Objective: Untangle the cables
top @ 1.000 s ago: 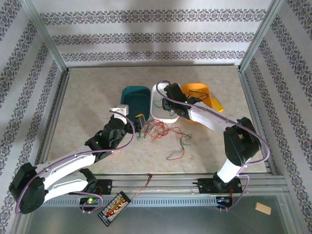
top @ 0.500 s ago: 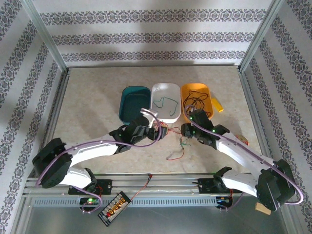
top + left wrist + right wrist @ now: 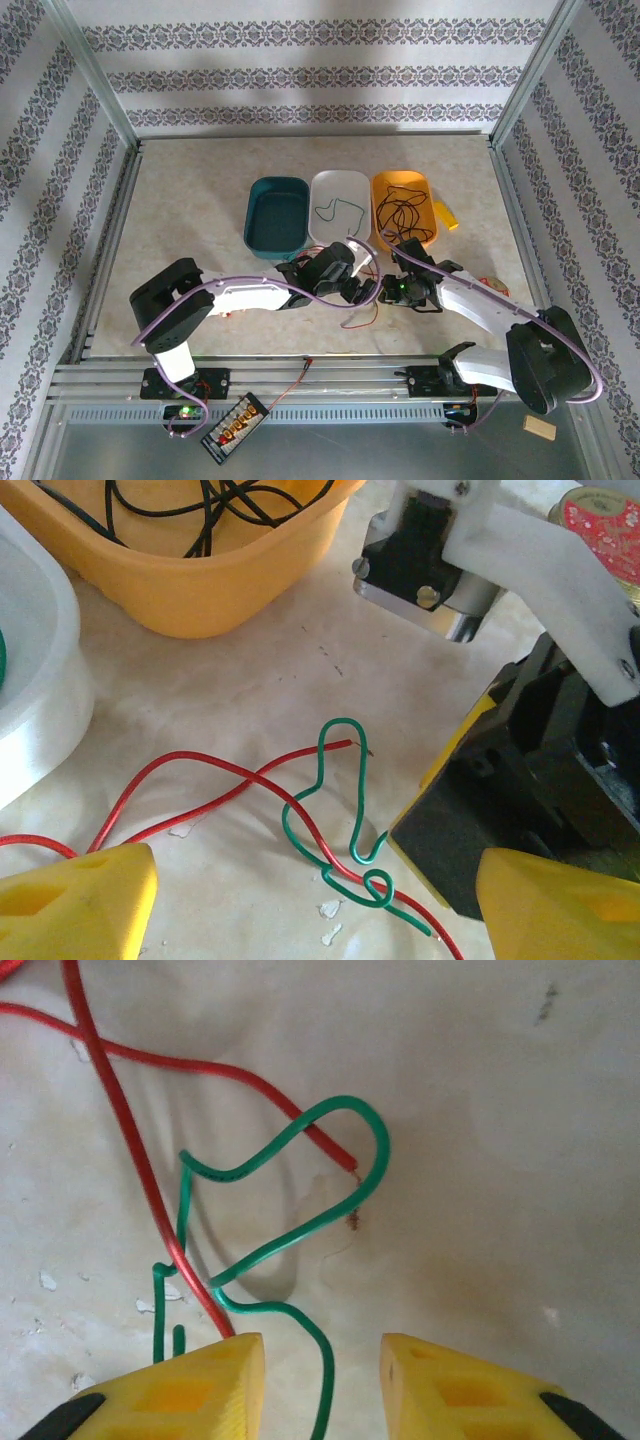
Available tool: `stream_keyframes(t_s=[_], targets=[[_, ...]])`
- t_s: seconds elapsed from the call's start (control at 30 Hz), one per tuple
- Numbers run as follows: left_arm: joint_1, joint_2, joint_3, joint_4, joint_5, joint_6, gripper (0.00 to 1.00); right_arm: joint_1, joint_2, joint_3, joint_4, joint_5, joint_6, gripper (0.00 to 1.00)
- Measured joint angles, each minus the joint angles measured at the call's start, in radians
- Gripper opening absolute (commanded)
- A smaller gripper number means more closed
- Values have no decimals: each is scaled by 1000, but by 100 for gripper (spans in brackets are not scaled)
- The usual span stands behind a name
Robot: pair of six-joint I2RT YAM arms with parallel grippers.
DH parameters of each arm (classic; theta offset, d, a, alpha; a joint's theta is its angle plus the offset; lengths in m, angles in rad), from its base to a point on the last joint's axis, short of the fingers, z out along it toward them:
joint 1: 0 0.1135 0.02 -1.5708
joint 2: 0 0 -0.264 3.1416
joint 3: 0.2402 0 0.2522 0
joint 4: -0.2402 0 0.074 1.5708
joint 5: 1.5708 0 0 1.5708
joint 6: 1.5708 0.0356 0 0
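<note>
While both arms are hunched over the same spot, my left tool (image 3: 320, 905) is spread wide and gripping nothing. The knotted bit of wire is lying on the surface between its yellow fingers (image 3: 80, 900). My right tool (image 3: 320, 1380) is narrower but still released. There's a clear gap between its tips, and the green cable (image 3: 382, 1155) runs down through that gap without being pinched, as far as I can see.

That green cable makes a loop and hooks around the red cable (image 3: 130, 1160) just ahead of the right tool's tips. The bare red end pokes into the loop. From the left wrist I can see the same green loop (image 3: 340, 721) crossing the red strands (image 3: 190, 756).

From overhead, both tools (left (image 3: 362, 290), right (image 3: 385, 290)) meet just on the near side of the white tub (image 3: 318, 228), slightly to its right. Inside the white tub is a second green cable (image 3: 340, 208). The orange tub (image 3: 378, 232) sits right against its right side with a black cable (image 3: 400, 210) coiled inside, and the teal tub (image 3: 277, 215) sits against its left.
</note>
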Motion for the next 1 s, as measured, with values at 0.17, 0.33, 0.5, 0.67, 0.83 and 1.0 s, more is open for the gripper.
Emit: stream_keyframes(t_s=[0.17, 0.33, 0.5, 0.67, 0.83, 1.0], targets=[[-1, 35, 19, -6, 0, 1, 76, -11, 11, -6, 6, -12, 11, 0], [-1, 97, 67, -7, -5, 11, 66, -27, -17, -26, -5, 3, 27, 0], [-1, 192, 130, -7, -25, 24, 59, -38, -134, -31, -26, -3, 26, 0], [-1, 216, 142, 2, -18, 21, 40, -59, -251, -35, -57, -4, 23, 0], [5, 216, 135, 56, 15, -14, 0, -86, -344, -35, -73, -29, 19, 0], [18, 216, 83, 135, 37, -63, 0, -136, -413, -34, -89, -39, 21, 0]])
